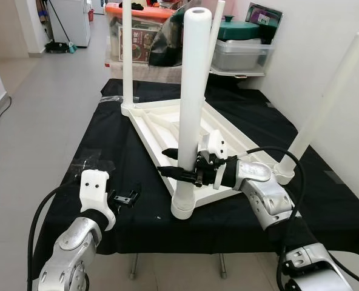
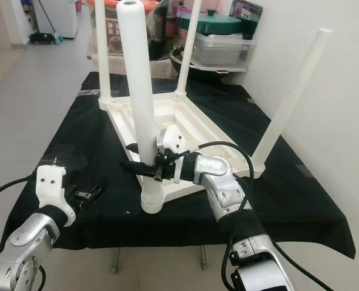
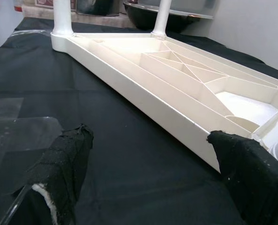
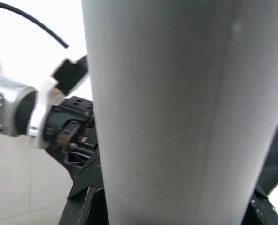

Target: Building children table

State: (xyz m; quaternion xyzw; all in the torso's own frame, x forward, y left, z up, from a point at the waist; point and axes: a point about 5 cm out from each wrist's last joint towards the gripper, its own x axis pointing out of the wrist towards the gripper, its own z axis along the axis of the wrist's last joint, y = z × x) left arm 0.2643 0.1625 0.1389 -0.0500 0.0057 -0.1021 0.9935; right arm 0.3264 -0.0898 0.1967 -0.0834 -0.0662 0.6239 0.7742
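Observation:
A white children's table lies upside down on a black-covered table, its legs pointing up. The near leg stands in the front corner socket. My right gripper is shut on this leg low down, one black finger on each side; in the right wrist view the leg is very close. Another leg leans outward at the right corner, and two more stand at the back. My left gripper hovers open over the cloth, left of the front corner, its fingertips apart and holding nothing.
Clear plastic storage boxes and a red-lidded bin stand behind the table. A white wall runs close along the right. Grey floor opens to the left. Clear tape patches lie on the cloth near my left gripper.

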